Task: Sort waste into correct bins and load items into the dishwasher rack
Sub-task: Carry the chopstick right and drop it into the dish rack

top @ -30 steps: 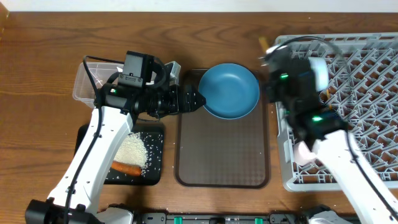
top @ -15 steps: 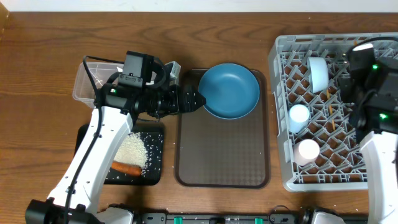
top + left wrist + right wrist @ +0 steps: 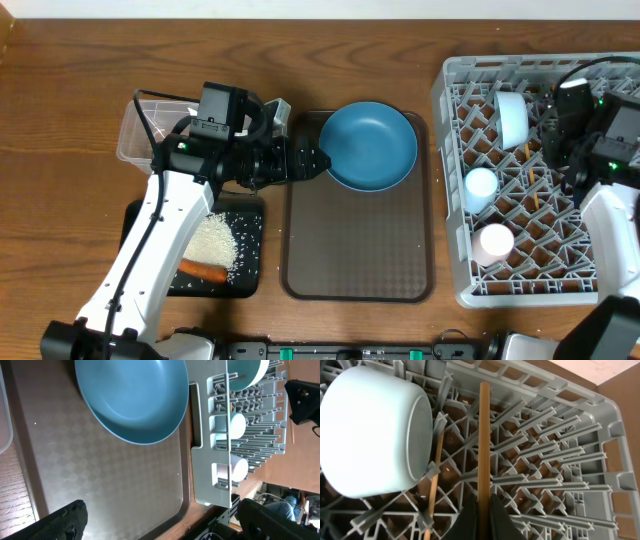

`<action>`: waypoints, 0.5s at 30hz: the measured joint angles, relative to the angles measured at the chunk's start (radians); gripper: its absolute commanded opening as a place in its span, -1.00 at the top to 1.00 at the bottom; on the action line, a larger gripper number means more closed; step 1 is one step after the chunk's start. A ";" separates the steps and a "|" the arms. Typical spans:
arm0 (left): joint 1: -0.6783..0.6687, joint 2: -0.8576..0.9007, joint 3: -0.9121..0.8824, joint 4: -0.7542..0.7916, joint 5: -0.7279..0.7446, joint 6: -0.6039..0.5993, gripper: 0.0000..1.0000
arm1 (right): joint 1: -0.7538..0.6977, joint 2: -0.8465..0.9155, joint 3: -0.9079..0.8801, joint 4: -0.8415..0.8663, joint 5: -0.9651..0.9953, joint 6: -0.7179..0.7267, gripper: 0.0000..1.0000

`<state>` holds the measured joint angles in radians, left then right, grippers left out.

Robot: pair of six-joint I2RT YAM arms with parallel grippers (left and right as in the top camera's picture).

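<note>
Wood-grain table (image 3: 80, 60): right jaws pinch a slim wooden chopstick (image 3: 483, 440) over grey lattice rack (image 3: 600, 415); left jaws gape.

Overhead: bright, even, diffuse light from above. Wood grain of the table (image 3: 80, 80) is crisp to every edge. Shadows faint and soft-edged. Plate (image 3: 368, 147) carries a mild sheen only.

Left wrist: dimmer. White glare patch on the table left of the brown tray (image 3: 115, 490). Fingers (image 3: 60, 522) of the left gripper (image 3: 160, 510) are dark and out of focus. Lines of the rack (image 3: 210, 460) splay rightwards: wide-angle stretch.

Right wrist: bowl (image 3: 370, 430) very bright, surface washed pale. Chopstick (image 3: 483, 435) sharp. Fingers (image 3: 470, 520) of the right gripper (image 3: 483, 501) near-black, soft.
</note>
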<state>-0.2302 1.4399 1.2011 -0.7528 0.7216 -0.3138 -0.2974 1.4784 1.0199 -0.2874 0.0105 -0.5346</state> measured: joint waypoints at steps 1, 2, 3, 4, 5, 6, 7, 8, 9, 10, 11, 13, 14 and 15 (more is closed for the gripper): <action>0.000 0.000 0.000 0.000 0.000 0.000 -0.96 | 0.000 0.003 0.000 0.005 0.000 0.000 0.98; 0.000 0.000 0.000 0.000 0.000 0.000 -0.96 | 0.000 0.006 0.000 0.011 -0.002 0.000 0.98; 0.000 0.000 0.000 0.000 0.000 0.000 -0.96 | 0.000 0.008 0.000 0.016 -0.002 0.000 0.98; 0.000 0.000 0.000 0.000 0.000 0.000 -0.96 | 0.000 0.010 0.000 0.021 -0.003 0.000 0.98; 0.000 0.000 0.000 0.000 0.000 0.000 -0.96 | 0.000 0.014 0.000 0.025 -0.004 0.000 0.98; 0.000 0.000 0.000 0.000 0.000 0.000 -0.96 | 0.000 0.018 0.000 0.028 -0.004 0.000 0.94; 0.000 0.000 0.000 0.000 0.000 0.000 -0.97 | 0.000 0.021 0.000 0.031 -0.004 0.000 0.87; 0.000 0.000 0.000 0.000 0.000 0.000 -0.96 | 0.000 0.027 0.000 0.034 -0.004 0.000 0.79; 0.000 0.000 0.000 0.000 0.000 0.000 -0.96 | 0.000 0.031 0.000 0.038 -0.004 0.000 0.68; 0.000 0.000 0.000 0.000 0.000 0.000 -0.96 | 0.000 0.034 0.000 0.041 -0.004 0.000 0.67; 0.000 0.000 0.000 0.000 0.000 0.000 -0.96 | 0.000 0.036 0.000 0.045 -0.004 -0.002 0.63; 0.000 0.000 0.000 0.000 0.000 0.000 -0.96 | 0.000 0.037 0.000 0.048 -0.004 -0.002 0.52; 0.000 0.000 0.000 0.000 0.000 0.000 -0.96 | 0.000 0.037 0.000 0.049 -0.005 -0.005 0.46; 0.000 0.000 0.000 0.000 0.000 0.000 -0.96 | 0.000 0.037 0.000 0.050 -0.004 -0.007 0.43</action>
<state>-0.2302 1.4399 1.2011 -0.7528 0.7216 -0.3138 -0.2974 1.5154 1.0199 -0.2371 0.0063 -0.5415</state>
